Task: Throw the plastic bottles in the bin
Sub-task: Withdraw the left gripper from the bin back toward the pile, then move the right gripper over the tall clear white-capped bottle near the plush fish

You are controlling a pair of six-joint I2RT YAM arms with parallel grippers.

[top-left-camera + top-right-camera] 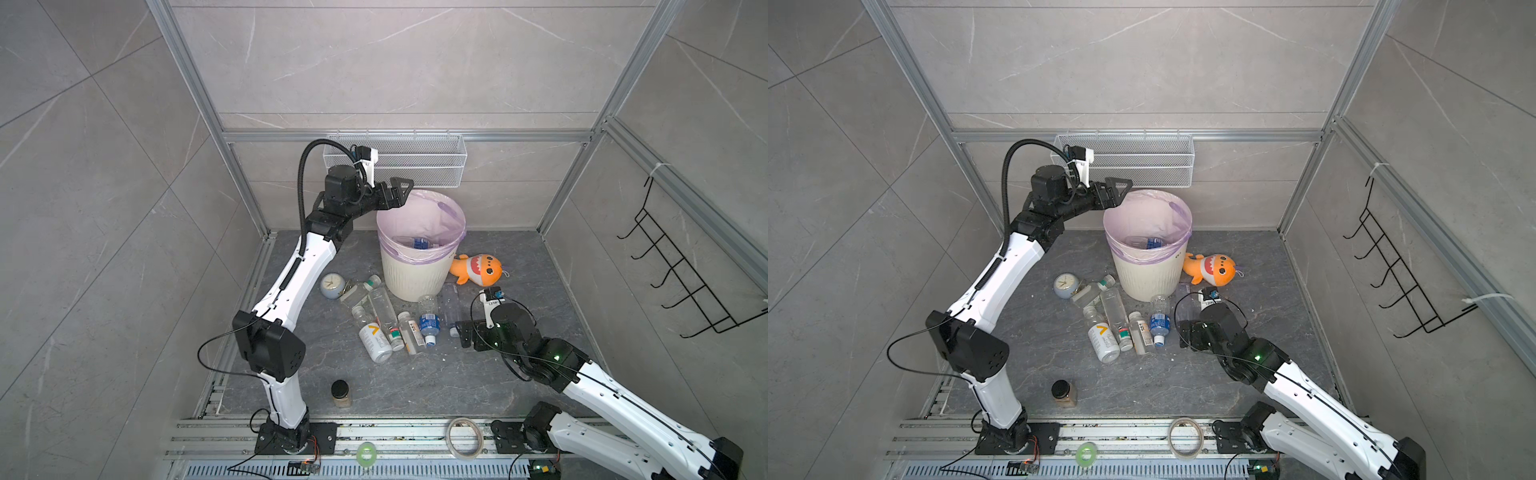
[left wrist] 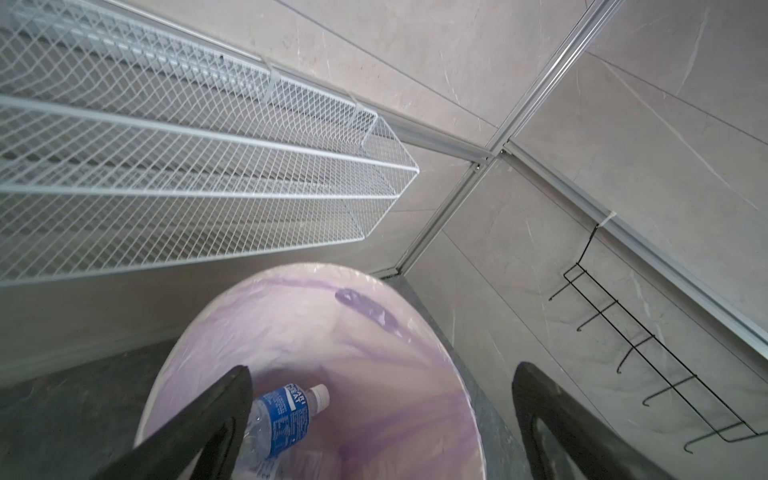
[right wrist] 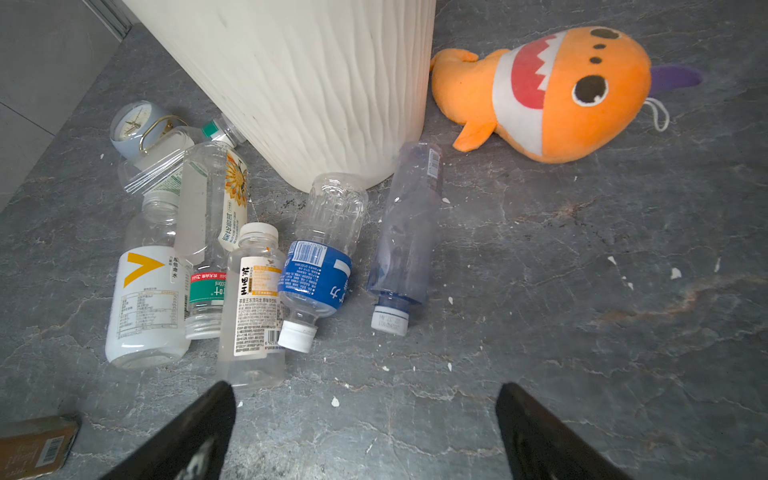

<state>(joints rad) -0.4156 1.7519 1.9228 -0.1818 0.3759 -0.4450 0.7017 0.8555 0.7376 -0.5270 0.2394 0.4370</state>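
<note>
Our left gripper (image 2: 384, 370) hangs spread empty over the rim of the bin (image 1: 415, 278), our right gripper (image 3: 365, 385) released low beside the bottles (image 3: 316, 270).

The bin (image 1: 415, 278) is standing toward the back, below the wire basket (image 1: 432, 166). One bottle (image 2: 286, 415) is lying inside it; more bottles (image 1: 376, 338) are lying just in front, a clock (image 1: 331, 285) at their left, a plush toy (image 1: 478, 270) right of the bin.

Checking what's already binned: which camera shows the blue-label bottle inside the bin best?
Left wrist view: the blue-label bottle lies close inside the bin, label and white cap clear. In both top views it looks small; the right wrist view shows only the bin's outside.
</note>
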